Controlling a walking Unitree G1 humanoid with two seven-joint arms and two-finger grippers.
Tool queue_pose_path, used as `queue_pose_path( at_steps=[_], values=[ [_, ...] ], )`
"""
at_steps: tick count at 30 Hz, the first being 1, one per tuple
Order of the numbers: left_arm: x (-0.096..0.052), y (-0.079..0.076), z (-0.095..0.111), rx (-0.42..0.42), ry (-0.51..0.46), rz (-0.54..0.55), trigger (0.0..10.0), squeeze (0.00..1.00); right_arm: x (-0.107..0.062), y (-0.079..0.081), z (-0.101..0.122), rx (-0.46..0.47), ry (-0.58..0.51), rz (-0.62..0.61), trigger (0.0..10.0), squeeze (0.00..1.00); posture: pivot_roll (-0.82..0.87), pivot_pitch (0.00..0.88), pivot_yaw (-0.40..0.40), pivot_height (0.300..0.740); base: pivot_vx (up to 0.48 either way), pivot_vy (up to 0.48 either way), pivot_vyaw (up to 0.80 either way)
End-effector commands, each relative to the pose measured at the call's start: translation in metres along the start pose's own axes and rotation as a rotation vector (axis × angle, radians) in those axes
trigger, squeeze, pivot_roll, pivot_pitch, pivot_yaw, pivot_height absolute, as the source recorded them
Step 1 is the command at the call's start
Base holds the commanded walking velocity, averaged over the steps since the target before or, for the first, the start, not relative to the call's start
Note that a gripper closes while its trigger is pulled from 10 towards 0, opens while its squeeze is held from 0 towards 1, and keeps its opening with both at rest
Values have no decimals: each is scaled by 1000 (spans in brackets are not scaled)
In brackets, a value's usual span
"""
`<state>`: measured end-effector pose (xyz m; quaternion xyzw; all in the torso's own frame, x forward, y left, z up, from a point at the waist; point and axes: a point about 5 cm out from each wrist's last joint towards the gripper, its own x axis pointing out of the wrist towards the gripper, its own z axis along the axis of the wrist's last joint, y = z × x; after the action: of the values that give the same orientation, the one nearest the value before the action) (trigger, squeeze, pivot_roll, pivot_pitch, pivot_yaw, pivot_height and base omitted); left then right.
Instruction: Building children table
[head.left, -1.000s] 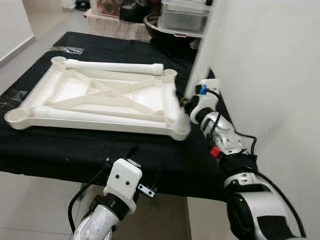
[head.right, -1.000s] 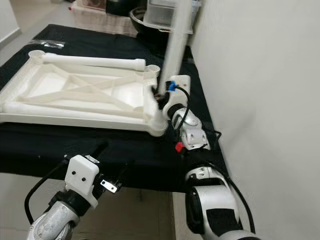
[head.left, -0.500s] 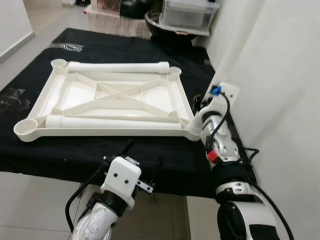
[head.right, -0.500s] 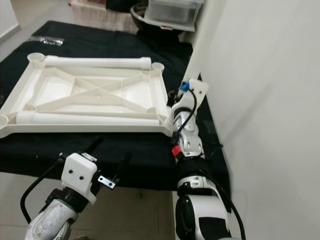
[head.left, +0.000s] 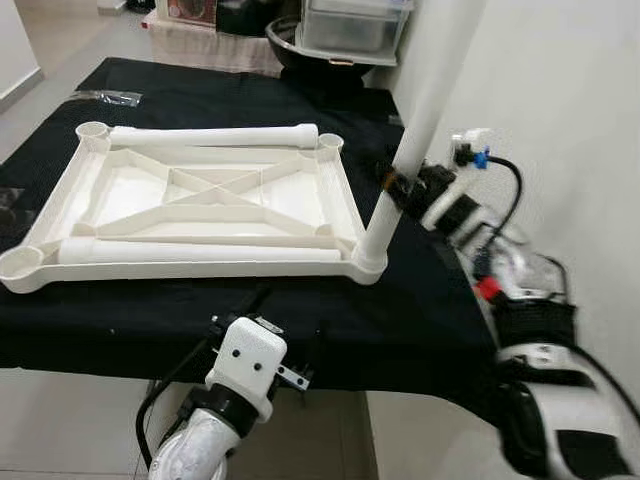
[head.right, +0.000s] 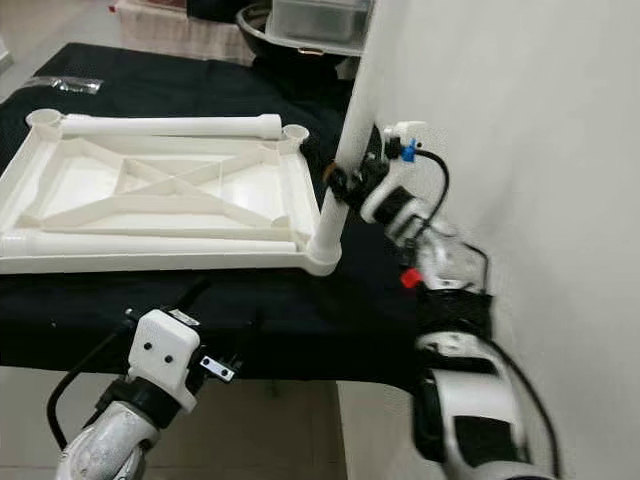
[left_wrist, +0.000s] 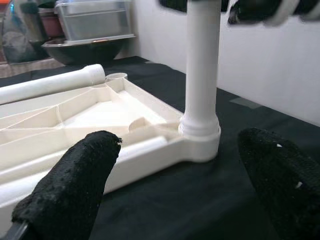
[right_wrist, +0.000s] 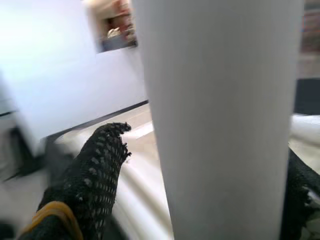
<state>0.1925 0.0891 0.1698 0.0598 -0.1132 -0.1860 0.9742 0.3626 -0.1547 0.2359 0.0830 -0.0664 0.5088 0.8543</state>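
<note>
On the black-draped desk (head.left: 120, 310), a white leg (head.left: 420, 120) stands in the upturned tabletop (head.left: 200, 200) corner socket, right claw (head.left: 405, 185) open around it; left claw (left_wrist: 170, 185) gapes wide at the desk's edge.

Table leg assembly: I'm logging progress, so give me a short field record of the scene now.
tabletop: white tabletop upside down on the black cloth
upright leg: white leg standing in the near right corner socket
right gripper: right gripper open around the upright leg
loose legs: two legs lying on the tabletop
left gripper: left gripper open, low at the near edge
</note>
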Motion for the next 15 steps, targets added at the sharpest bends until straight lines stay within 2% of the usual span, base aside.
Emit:
queue_pose_path(
  at_steps=[1,2,3,4,7,8,9,11,12,15],
  values=[
    [-1,-3,-3,-10,11,-8,10000,0,7,13,-13,41,54,141,10000,0,122,99,-156,740,0,0,0],
    [-1,-3,-3,-10,11,-8,10000,0,7,13,-13,41,54,141,10000,0,122,99,-156,740,0,0,0],
    [-1,-3,-3,-10,12,-10,10000,0,12,21,-18,50,85,233,10000,0,123,103,-153,740,0,0,0],
    [-2,-3,-3,-12,12,-13,10000,0,18,28,-23,49,109,289,8627,0,125,104,-151,740,0,0,0],
    [-2,-3,-3,-12,13,-15,10000,0,22,33,-26,49,120,327,8627,0,124,104,-151,740,0,0,0],
    [-2,-3,-3,-13,13,-17,10000,0,27,35,-29,48,128,337,1216,0,122,105,-150,740,0,0,0],
    [-2,-3,-3,-14,14,-19,10000,0,34,34,-33,45,130,297,0,0,127,106,-149,740,0,0,0],
    [-2,-3,-3,-15,15,-22,10000,0,43,31,-38,35,126,203,0,0,129,106,-150,740,0,0,0],
    [-2,-3,-3,-15,16,-22,10000,0,46,26,-39,18,118,109,0,0,126,106,-149,740,0,0,0],
    [-2,-4,-3,-15,16,-21,10000,0,47,15,-39,14,103,-71,0,0,126,106,-150,740,0,0,0]
  ],
)
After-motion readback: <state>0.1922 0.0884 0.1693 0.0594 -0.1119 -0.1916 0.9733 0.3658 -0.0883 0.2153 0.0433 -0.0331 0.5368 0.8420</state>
